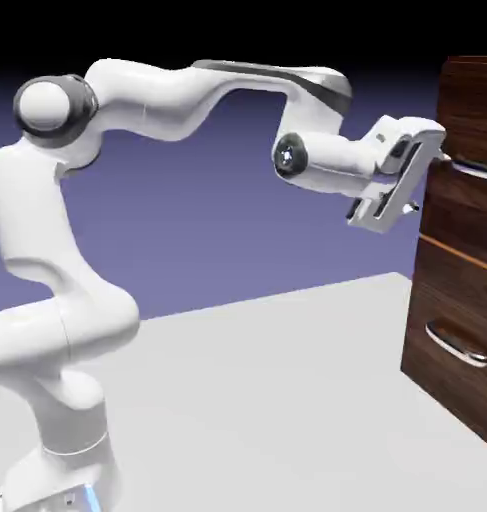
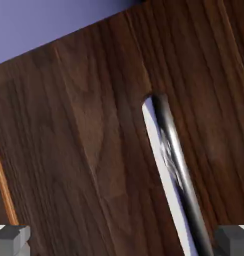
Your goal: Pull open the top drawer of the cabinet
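**Open gripper at top drawer's handle**

Top drawer (image 2: 93, 150) high on the cabinet (image 1: 457, 300), at the exterior view's right edge, above the orange seam (image 2: 3, 185). Curved silver handle (image 2: 176, 165) running slantwise between the fingertips (image 2: 11, 239). Gripper (image 1: 427, 180) spread wide, grasping nothing, close before the drawer front.

Bare wood flanks the top drawer's handle (image 2: 174, 165); fingers (image 2: 233, 240) seemingly unobstructed.
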